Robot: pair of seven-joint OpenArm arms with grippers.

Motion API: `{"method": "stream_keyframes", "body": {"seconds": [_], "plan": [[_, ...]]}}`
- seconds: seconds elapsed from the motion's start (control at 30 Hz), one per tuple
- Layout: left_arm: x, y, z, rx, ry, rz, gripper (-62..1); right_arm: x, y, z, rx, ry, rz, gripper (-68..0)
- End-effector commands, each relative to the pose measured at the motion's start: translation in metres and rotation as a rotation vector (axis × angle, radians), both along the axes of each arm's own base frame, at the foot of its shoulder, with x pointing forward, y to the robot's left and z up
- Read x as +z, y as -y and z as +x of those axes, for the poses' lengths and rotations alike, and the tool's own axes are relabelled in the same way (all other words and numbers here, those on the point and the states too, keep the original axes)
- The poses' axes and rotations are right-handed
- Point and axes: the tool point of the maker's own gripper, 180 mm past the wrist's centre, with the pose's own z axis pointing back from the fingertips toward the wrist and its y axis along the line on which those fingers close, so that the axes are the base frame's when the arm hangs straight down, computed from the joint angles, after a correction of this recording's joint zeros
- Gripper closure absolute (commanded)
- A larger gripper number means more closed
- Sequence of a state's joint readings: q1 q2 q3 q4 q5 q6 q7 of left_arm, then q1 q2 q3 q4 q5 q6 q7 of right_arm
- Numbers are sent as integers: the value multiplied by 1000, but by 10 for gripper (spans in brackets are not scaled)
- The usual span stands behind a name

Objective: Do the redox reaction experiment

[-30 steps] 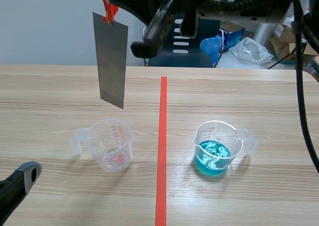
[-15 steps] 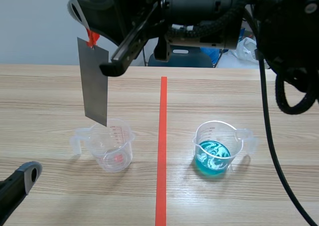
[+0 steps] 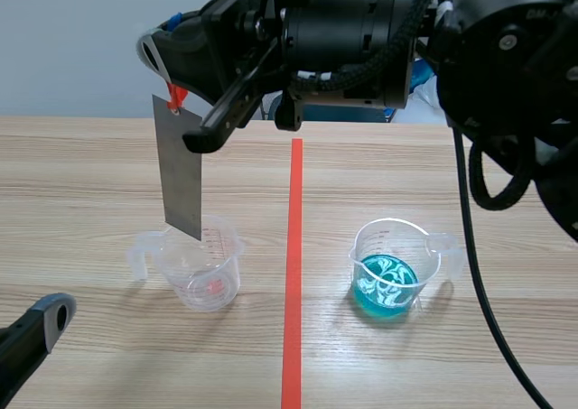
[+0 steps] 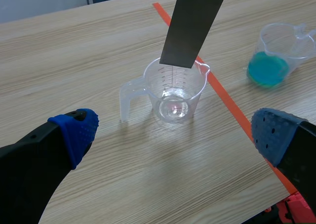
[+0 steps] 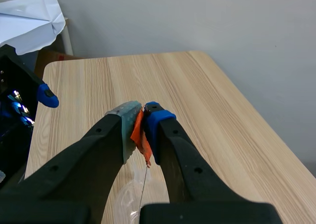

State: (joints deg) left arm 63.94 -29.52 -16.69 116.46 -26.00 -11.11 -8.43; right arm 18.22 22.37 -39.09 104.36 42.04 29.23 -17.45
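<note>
A grey metal sheet [image 3: 181, 170] hangs upright from an orange tab [image 3: 174, 96]. My right gripper [image 3: 172, 82], reaching across from the right, is shut on that tab. In the right wrist view the tab [image 5: 139, 135] is pinched at the right gripper [image 5: 139, 116]. The sheet's lower edge is level with the rim of an empty clear beaker [image 3: 203, 264], over its mouth. A second beaker [image 3: 393, 269] right of the red line holds blue liquid. My left gripper [image 4: 174, 132] is open, well above the table and short of the empty beaker [image 4: 175, 93], with the sheet [image 4: 195, 21] above it.
A red tape line [image 3: 293, 274] runs down the middle of the wooden table [image 3: 90, 174]. The right arm's black body [image 3: 406, 39] spans the upper scene. A chair and bags stand beyond the far table edge.
The right arm has come down and leftward with the sheet. The sheet's lower edge dropped from well above the table to the empty beaker's rim. The left gripper stayed put.
</note>
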Motion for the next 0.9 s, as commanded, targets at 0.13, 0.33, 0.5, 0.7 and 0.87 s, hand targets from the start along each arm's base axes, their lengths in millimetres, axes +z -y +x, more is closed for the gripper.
{"method": "stream_keyframes", "body": {"seconds": [0.13, 0.33, 0.5, 0.7, 0.87], "plan": [[10, 4, 3, -1, 33, -20, -623, 8, 1, 4, -1, 14, 19, -13], [10, 4, 3, -1, 33, -20, -623, -2, 2, 8, -6, -9, 6, -13], [10, 4, 3, -1, 33, -20, -623, -12, -3, 3, 12, -34, -7, -13], [10, 4, 3, -1, 33, -20, -623, -17, -7, 2, 22, -48, -7, -13], [10, 4, 3, -1, 33, -20, -623, -25, -8, 6, 14, -74, -9, -13]]}}
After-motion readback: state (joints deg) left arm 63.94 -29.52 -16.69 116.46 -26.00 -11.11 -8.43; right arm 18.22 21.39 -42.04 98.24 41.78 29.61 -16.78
